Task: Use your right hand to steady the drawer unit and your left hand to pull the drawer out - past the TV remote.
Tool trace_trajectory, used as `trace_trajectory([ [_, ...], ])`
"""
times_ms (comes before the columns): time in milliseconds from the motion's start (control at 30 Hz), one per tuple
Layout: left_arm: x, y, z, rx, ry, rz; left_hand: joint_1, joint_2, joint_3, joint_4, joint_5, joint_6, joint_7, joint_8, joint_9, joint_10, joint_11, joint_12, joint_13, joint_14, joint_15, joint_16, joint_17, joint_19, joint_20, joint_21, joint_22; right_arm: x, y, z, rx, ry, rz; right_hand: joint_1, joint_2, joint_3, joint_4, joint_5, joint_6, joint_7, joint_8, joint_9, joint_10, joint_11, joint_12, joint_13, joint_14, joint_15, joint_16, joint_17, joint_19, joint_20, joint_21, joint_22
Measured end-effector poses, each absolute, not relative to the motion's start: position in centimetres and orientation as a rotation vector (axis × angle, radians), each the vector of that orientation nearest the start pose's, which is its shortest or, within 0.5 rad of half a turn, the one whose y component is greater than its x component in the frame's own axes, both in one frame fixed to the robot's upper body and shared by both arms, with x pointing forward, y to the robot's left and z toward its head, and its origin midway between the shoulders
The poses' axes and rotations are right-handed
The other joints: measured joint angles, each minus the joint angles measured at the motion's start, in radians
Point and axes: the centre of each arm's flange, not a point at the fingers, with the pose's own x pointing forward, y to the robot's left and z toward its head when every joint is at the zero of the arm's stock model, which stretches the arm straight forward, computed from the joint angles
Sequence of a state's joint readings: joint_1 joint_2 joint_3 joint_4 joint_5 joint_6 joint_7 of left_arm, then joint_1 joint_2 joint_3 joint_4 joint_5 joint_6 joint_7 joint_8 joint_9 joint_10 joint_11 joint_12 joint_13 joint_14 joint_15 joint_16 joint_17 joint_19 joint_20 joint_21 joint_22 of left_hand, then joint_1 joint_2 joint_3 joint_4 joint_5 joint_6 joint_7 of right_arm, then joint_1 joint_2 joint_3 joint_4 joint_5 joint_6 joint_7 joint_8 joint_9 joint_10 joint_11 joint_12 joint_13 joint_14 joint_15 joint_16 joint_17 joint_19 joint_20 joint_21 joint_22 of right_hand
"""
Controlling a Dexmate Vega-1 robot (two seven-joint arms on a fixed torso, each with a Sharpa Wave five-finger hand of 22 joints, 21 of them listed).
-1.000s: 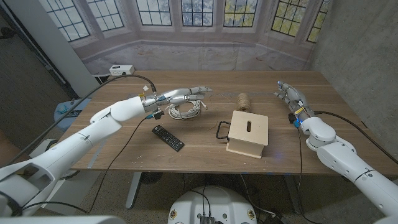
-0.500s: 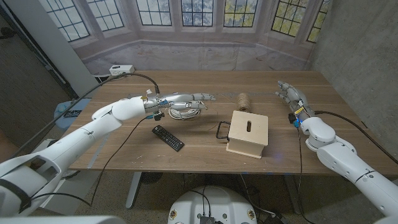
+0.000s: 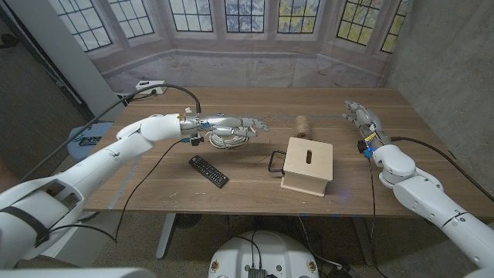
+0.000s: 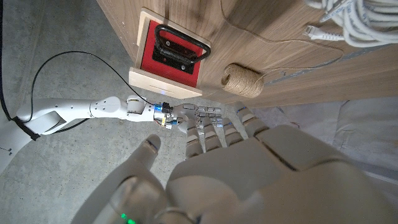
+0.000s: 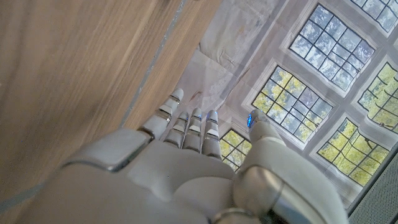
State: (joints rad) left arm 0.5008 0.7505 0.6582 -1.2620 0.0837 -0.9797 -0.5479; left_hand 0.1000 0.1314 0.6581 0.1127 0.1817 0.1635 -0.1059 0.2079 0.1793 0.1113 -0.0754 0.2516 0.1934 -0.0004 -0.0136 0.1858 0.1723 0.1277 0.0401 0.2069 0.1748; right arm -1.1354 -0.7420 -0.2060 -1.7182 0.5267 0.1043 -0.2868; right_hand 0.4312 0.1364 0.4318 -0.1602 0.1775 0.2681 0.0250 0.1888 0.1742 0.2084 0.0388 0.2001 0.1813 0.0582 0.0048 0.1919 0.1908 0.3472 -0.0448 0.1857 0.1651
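Note:
The drawer unit (image 3: pixel 307 164) is a pale wooden box with a slot in its top, standing right of the table's middle. Its drawer front is red (image 4: pixel 169 55) with a black handle (image 3: pixel 275 161) that faces the black TV remote (image 3: pixel 208 171). My left hand (image 3: pixel 235 123) hovers with fingers stretched out over a coil of white cable (image 3: pixel 228 137), left of and beyond the unit, holding nothing. Over the table's far right part, well apart from the unit, my right hand (image 3: pixel 361 117) is open with its fingers extended (image 5: pixel 186 134).
A spool of twine (image 3: pixel 302 125) stands just behind the drawer unit. A white power strip (image 3: pixel 150 86) lies at the table's back left corner. The wooden table (image 3: pixel 255 189) has bare wood in front of the remote and the unit.
My left hand has slid right and slightly down over the cable coil, closer to the drawer unit. The right hand, the remote and the unit have not moved.

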Motion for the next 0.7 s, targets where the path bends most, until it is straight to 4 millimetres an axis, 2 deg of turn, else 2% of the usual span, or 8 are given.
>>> trace_trajectory([
  [467,56.6,19.5,4.8,1.439,-1.047,-1.018,-0.014,0.004,0.002,0.011,0.000,0.094,-0.015,0.015,0.000,0.085,-0.005,0.019,0.000,0.035,-0.010,0.000,0.000,0.001,-0.001,0.000,0.000,56.9,-35.0,-3.5,-0.156,-0.569,-0.076,0.007,-0.007,0.000,0.000,-0.001,0.000,0.000,0.000,0.000,-0.004,0.004,-0.004,0.000,-0.008,0.001,0.000,0.000,-0.007,0.000,0.000,0.000],
  [700,56.5,19.5,4.9,1.469,-1.034,-1.045,-0.019,0.000,0.007,0.015,0.000,0.114,-0.018,0.015,0.000,0.102,-0.009,0.022,0.000,0.045,-0.010,0.000,0.000,0.005,-0.005,-0.004,0.000,56.6,-35.2,-3.8,-0.149,-0.572,-0.085,0.013,-0.003,0.000,0.000,-0.001,0.000,0.000,0.000,0.000,-0.004,0.004,-0.008,0.000,-0.008,0.001,0.000,0.000,-0.011,0.004,0.000,0.000],
])
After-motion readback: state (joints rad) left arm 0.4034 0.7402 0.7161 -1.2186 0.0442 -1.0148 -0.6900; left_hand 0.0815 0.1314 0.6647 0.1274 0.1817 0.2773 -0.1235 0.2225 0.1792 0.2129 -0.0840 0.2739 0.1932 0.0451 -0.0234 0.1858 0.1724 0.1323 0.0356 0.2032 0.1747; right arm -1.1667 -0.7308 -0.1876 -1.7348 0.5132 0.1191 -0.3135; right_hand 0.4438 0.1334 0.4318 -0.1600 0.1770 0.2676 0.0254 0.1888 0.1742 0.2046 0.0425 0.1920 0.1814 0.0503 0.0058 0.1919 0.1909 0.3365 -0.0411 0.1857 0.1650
